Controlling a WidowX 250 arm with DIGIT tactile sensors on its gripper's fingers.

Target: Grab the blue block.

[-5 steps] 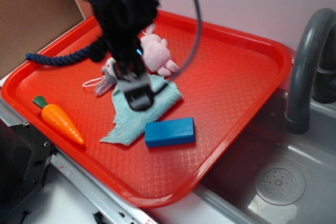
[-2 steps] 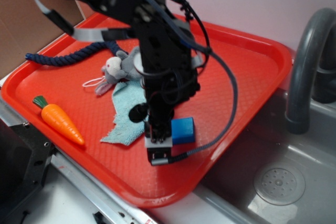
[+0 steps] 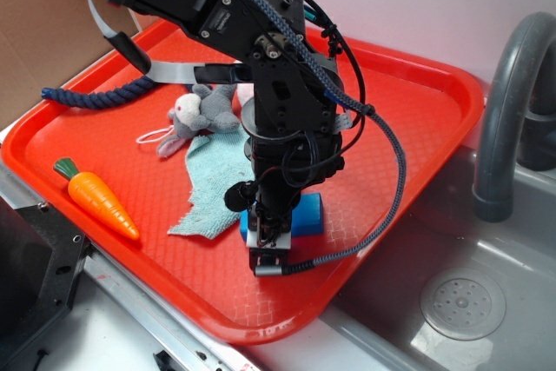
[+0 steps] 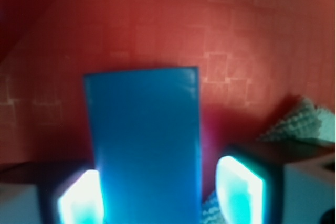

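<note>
The block (image 3: 308,214) lies flat on the red tray (image 3: 400,136), toward the tray's near edge, the one by the sink (image 3: 452,301). In the exterior view the middle of it is hidden behind the arm; its right end and a sliver of its left end show. In the wrist view the block (image 4: 144,145) runs lengthwise up the middle of the picture, between the two fingers (image 4: 239,190). The end effector (image 3: 265,245) points straight down over the block, its jaws open and straddling it: the left finger sits against or very near the block's long side, while a strip of red tray shows between the right finger and the other side. It has hold of nothing.

A teal cloth (image 3: 208,188) lies crumpled just left of the block, and a corner of it shows beside the right finger in the wrist view. Behind the cloth, a grey plush bunny (image 3: 195,115) lies on the tray, partly under the arm. A navy rope (image 3: 100,95) runs along the tray's far left edge. A toy carrot (image 3: 95,202) lies near the tray's left corner, well apart from the block. A grey faucet (image 3: 508,102) rises over the sink beyond the tray's right edge.
</note>
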